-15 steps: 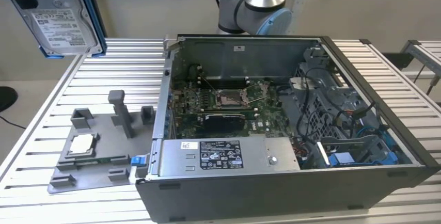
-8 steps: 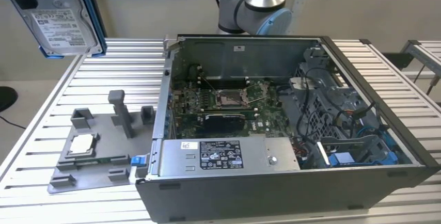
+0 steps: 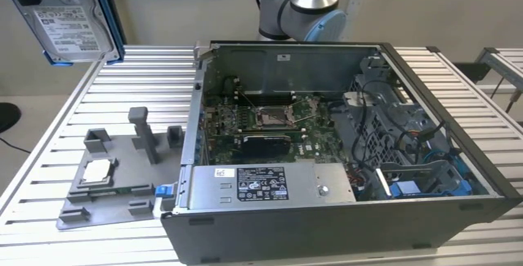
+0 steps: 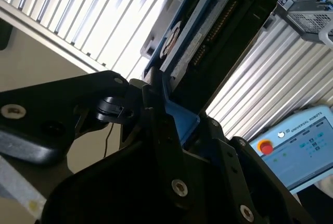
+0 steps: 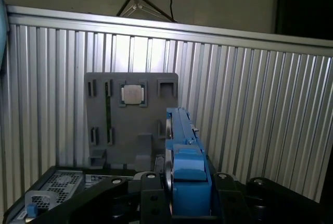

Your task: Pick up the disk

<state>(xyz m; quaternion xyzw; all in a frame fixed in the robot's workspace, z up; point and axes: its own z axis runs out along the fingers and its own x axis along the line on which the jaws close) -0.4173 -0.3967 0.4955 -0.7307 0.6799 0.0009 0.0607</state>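
since the gripper (image 5: 187,182) is clamped hard on the disk (image 5: 179,130), pinching just one end of its blue frame in the first wrist view, the rest of the drive sticks out w/o support. exterior view has the disk lifted clear, high at that view's left, well apart from the open pc case (image 3: 343,155). risk imo: the plastic frame flexes or slips btwn the pads on a quick swing, so the disk tilts or drops. past it lies the grey fixture tray (image 5: 130,130) w/ a small chip (image 5: 131,94) on the slatted table (image 5: 250,104); a fall could strike those or dent the drive.
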